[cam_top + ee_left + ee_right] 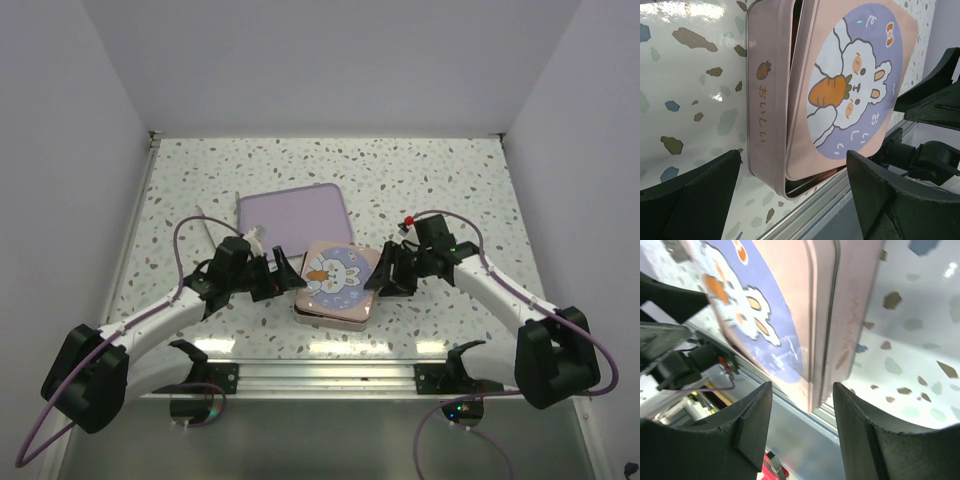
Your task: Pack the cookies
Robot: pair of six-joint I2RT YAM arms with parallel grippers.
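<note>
"Top external view: where are the cookies, and how far along is the packing?" asks the first speaker.

"No cookies show in any view," answers the second. "A square pink metal tin [330, 315] sits on the speckled terrazzo table [450, 180] near the front edge. A square pink lid with a cartoon rabbit and carrot [338, 277] lies on top of it. The cookies are probably inside, so the filling looks done, though the pictures cannot confirm that."

"Is the tin closed?"

"Not fully. In the left wrist view the lid sits skewed on the tin, with a dark gap along one edge and at the near corner. Squaring it up and pressing it down appears to be what is left."

"And the arms?"

"The left gripper [283, 272] is just beside the tin's left side and the right gripper [380, 272] is just beside its right. The left has its fingers spread wide, the right is about half open, and both hold nothing. Whether any finger touches the lid cannot be told. A flat lilac square tray [295, 212] lies behind the tin."
</note>
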